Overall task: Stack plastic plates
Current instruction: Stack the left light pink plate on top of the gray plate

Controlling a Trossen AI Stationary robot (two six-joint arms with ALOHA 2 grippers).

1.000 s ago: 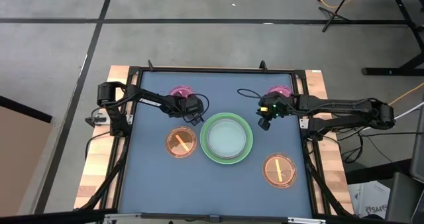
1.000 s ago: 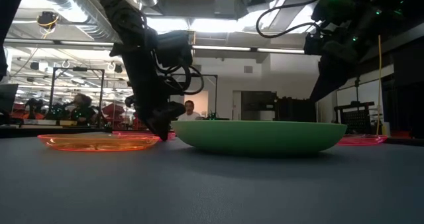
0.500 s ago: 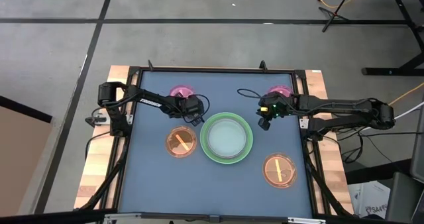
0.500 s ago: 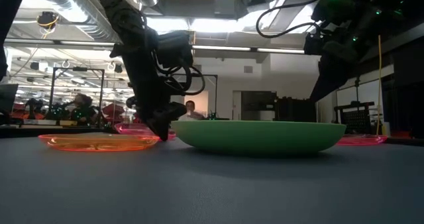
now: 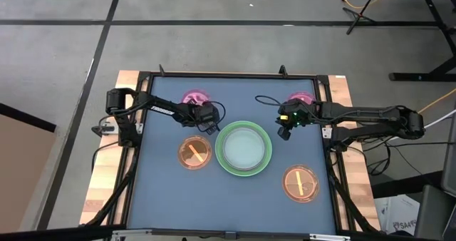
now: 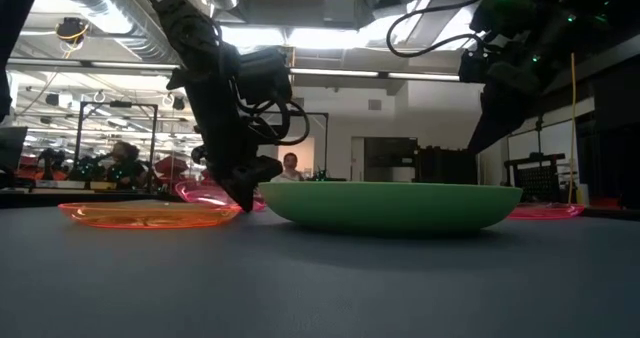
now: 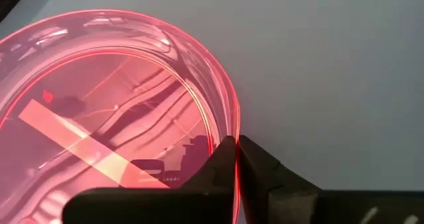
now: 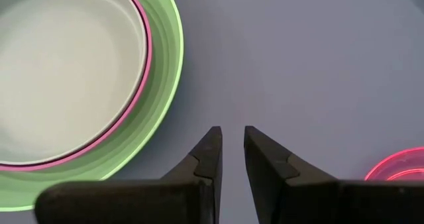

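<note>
The left tool [image 7: 236, 159] is clamped on the rim of a pink plate [image 7: 99, 105], tilted off the worktop [image 5: 235, 198] beside the green plate [image 5: 265, 162] (magenta and pale plates nested inside). The right tool [image 8: 231, 148], fingers slightly apart, hovers between the green plate and the other pink plate [image 5: 303, 98]; two orange plates [image 5: 194, 153] lie apart.
</note>
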